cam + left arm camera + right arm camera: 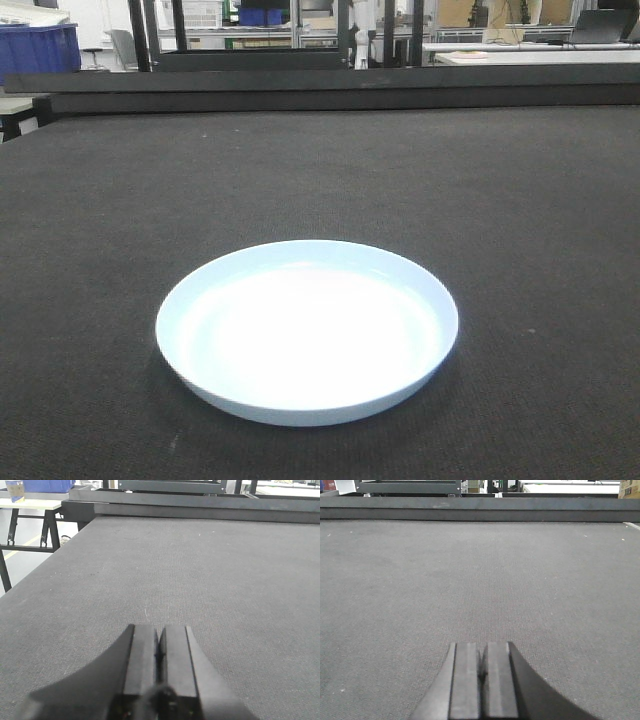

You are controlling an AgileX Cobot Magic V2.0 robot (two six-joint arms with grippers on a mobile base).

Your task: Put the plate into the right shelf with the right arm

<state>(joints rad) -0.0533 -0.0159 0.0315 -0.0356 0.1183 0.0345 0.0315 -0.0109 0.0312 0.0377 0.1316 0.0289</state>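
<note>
- Plate (307, 330): lies flat on the surface (520, 190), hollow side up, low rim uppermost all round. It is not tilted.
- Axis: the plate is round, so it has no long axis and no pointing direction. The front view shows it as an ellipse, wider left to right, because the camera sees it at a slant.
- Position: near the front of the surface, a little left of centre in the front view. It casts a shadow along its near and left edge.
- Surface: dark grey, carpet-like weave. Nothing touches the plate, and bare weave surrounds it on every side.
- Far side: a dark raised ledge (320, 88) runs across the back edge of the surface, well apart from the plate.
- Background: a blue bin (38, 48) sits at upper left beyond the ledge, and a white bench (540, 57) at upper right.
- Left pincer (159, 652): fingers pressed together with nothing between them. It sits low over bare surface and points toward the ledge.
- Right pincer (481, 667): fingers likewise together and empty, low over bare surface, aimed straight at the ledge.
- Plate versus pincers: the plate shows only in the front view and each pincer only in its own wrist view, so I cannot tell the offset between them. Neither pincer touches the plate.
</note>
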